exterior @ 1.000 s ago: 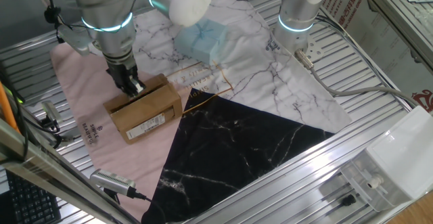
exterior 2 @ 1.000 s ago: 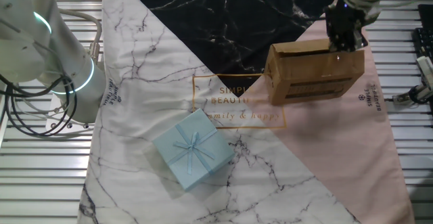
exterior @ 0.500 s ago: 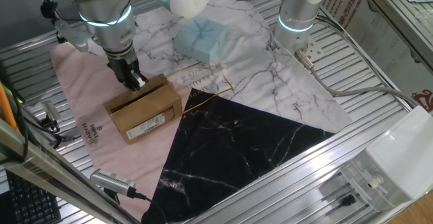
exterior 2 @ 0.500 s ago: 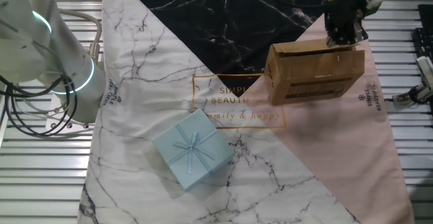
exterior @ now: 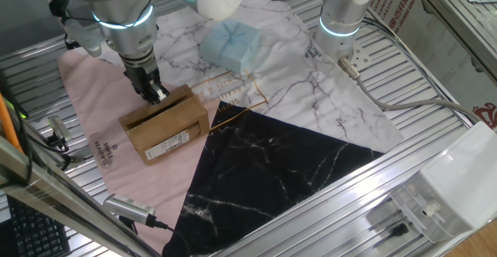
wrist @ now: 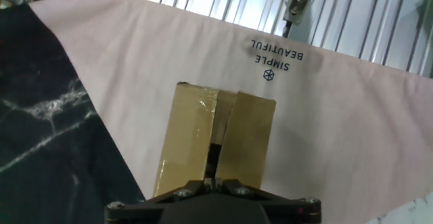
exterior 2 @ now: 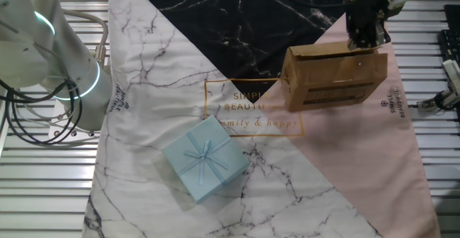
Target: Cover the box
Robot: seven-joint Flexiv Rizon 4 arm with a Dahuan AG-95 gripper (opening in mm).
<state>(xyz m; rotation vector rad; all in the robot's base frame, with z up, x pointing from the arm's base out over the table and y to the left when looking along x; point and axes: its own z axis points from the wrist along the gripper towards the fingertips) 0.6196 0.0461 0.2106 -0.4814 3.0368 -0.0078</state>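
Note:
The box is a small brown carton with a white label on its long side. It lies on the pink part of the cloth and also shows in the other fixed view. In the hand view the box has its two long top flaps folded down with a narrow dark slit between them. My gripper is shut and empty, with its fingers pressed together. It hovers above the slit in the box's top, as the hand view shows.
A pale blue gift package with a bow lies on the white marble part of the cloth. A second arm's base stands at the cloth's far edge. A grey tool and cables lie on the slatted table by the pink corner.
My gripper has lifted a little off the box's top, almost straight up. The box has not moved.

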